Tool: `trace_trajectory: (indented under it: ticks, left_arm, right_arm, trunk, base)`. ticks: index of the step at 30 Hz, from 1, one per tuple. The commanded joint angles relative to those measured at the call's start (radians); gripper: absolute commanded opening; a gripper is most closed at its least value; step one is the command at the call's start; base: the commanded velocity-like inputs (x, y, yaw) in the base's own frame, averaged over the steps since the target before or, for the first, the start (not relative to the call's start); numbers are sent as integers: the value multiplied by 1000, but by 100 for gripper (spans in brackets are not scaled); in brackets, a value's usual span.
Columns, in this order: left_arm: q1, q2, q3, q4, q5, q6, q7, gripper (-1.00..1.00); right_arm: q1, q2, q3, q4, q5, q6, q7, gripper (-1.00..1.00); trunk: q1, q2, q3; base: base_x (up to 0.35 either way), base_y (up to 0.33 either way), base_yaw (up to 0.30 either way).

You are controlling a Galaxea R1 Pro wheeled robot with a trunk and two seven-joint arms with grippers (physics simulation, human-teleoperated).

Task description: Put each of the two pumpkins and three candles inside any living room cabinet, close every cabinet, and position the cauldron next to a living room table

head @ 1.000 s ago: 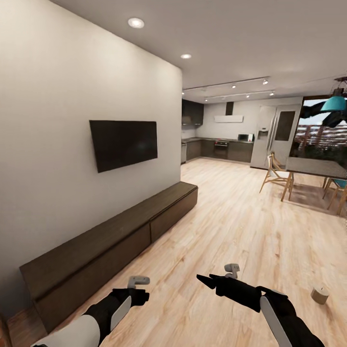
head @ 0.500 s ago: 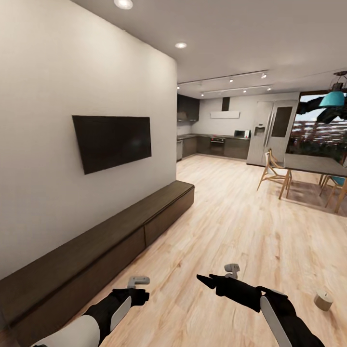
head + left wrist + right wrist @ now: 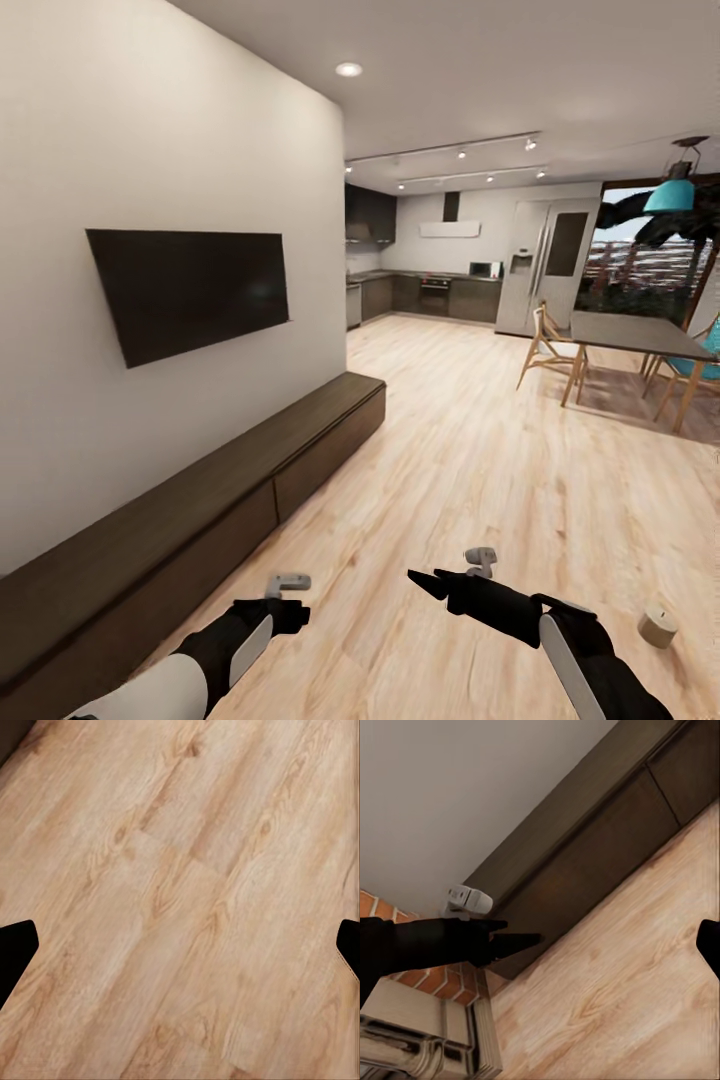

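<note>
- Pale wooden plank flooring (image 3: 480, 470) ran through an open living room, with the long low dark-brown wooden cabinet (image 3: 200, 500) against the white wall, under a black wall-mounted television (image 3: 190, 290).
- One short beige cylindrical candle (image 3: 657, 627) stood on the floor, well apart from the cabinet, near the right arm.
- Left tool (image 3: 285, 583) and right tool (image 3: 478, 560) both hung over the floor with jaws wide, holding nothing.
- Risks, as I judged: the base might roll into the candle and knock it over; the handleless cabinet panels might resist opening.
</note>
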Motion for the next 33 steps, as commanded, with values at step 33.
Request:
trace_trajectory:
  ticks: [33]
  left_arm:
    - [12,2,-8,-3,13,-22,7,100]
  right_arm:
    - [-1,-1,8,0,-7,5,-8,100]
  trunk:
    - [0,-1,-29]
  base:
    - [30,-181,54]
